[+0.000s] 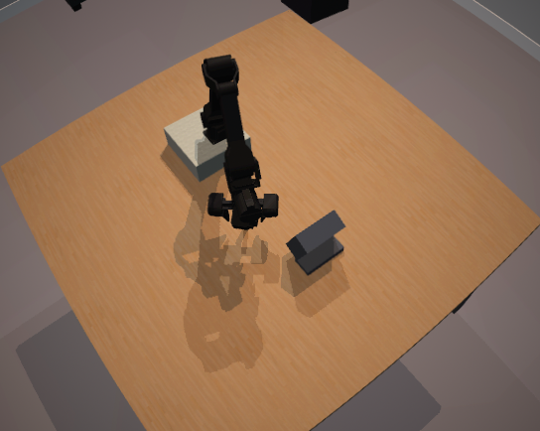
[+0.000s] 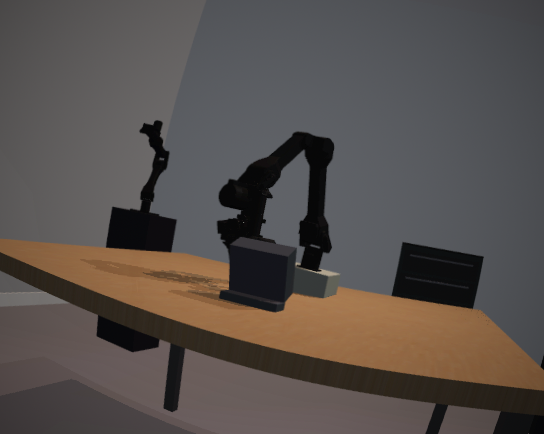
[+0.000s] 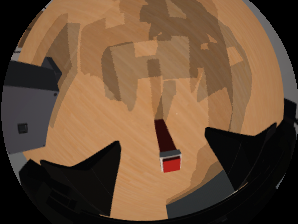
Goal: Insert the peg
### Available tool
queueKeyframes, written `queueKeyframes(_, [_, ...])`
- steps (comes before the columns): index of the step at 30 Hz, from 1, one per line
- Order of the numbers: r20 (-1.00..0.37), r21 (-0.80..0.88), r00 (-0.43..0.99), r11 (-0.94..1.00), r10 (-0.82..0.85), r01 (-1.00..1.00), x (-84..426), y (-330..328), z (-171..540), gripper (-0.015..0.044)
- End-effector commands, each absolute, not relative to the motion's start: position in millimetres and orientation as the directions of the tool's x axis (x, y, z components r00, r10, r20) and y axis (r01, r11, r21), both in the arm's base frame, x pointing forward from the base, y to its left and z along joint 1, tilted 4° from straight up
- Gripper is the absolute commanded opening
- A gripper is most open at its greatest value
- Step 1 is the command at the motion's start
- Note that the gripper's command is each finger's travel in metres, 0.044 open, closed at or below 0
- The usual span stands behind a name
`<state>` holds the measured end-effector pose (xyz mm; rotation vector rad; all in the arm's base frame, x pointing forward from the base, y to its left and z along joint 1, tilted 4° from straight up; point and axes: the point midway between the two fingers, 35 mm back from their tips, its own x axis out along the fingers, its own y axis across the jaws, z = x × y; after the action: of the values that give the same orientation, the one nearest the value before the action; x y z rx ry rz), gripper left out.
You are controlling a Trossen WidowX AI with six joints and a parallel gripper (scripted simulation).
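The peg (image 3: 171, 164) stands upright on the table (image 1: 405, 174) (image 2: 383, 340) (image 3: 90, 130), below the gripper (image 1: 245, 206) (image 2: 245, 235) (image 3: 164, 139) and within the gap between its open fingers as the wrist view shows it. The gripper is released and grasps nothing. Its two fingers stand wide apart, one on each side of the peg in that view. The peg shows a square red top with a pale rim and a dark red side; the gripper hides it from above, and the exterior view does not show it.

To the gripper's left, and near it, is the dark grey sloped panel (image 1: 316, 233) (image 2: 263, 272) (image 3: 30, 115) on a flat foot. A small square hole (image 3: 22, 128) is visible in its face. The peg is outside the hole and apart from the panel.

Behind the gripper, the black arm (image 1: 233, 114) (image 2: 317, 190) rises from a pale block (image 1: 182, 139) (image 2: 328, 285) on the table. Well apart from the gripper, beyond the table, a second black arm (image 2: 155, 172) stands on a dark pedestal (image 2: 140, 230).
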<state>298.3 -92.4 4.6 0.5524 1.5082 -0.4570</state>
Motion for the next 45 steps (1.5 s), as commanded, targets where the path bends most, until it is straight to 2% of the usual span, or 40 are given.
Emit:
queueKeyframes(1, [-0.998,0.061,0.023,0.797,0.059,0.602,298.0,-91.3,-0.6,0.0440])
queueKeyframes(2, [-0.998,0.061,0.023,0.797,0.059,0.602,297.9,-91.3,-0.8,0.0440])
queueKeyframes(17, [-0.998,0.057,0.020,0.798,0.056,0.600,297.8,-92.1,2.0,0.0046])
queueKeyframes(24, [-0.998,0.057,0.020,0.798,0.056,0.600,297.8,-92.1,2.0,0.0000])
queueKeyframes(45, [-0.998,0.060,0.023,0.797,0.058,0.602,297.4,-98.1,81.0,0.0000])
